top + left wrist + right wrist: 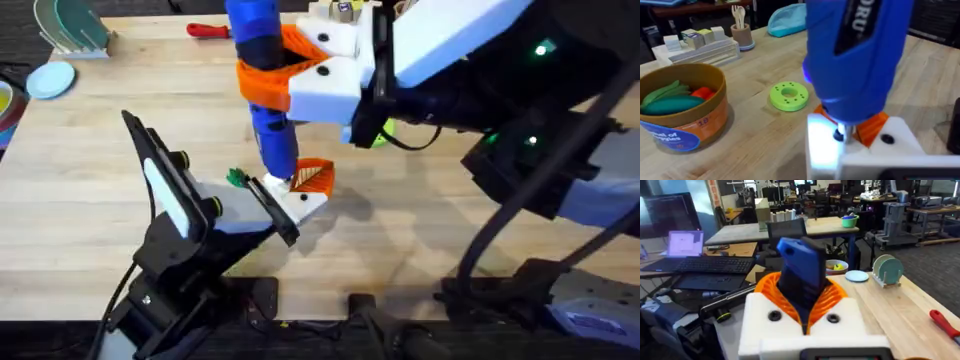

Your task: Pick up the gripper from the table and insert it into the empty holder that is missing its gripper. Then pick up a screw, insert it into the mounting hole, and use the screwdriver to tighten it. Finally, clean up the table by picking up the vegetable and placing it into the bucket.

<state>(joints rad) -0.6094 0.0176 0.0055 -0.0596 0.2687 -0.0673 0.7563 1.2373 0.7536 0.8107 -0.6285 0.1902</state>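
One right gripper (300,75) pinches the screwdriver (262,90) mid-barrel, frame centre; we judge it rigid, top-heavy. Left gripper state: closed.

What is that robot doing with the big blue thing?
The right gripper holds the blue screwdriver upright. Its tip presses on the white holder, which already has its orange gripper fitted, so it looks like it's screwing that on. A small green vegetable lies on the table, not yet in the bucket.

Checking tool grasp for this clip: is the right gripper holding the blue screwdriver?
Yes. The right gripper has its orange pads closed around the blue screwdriver.
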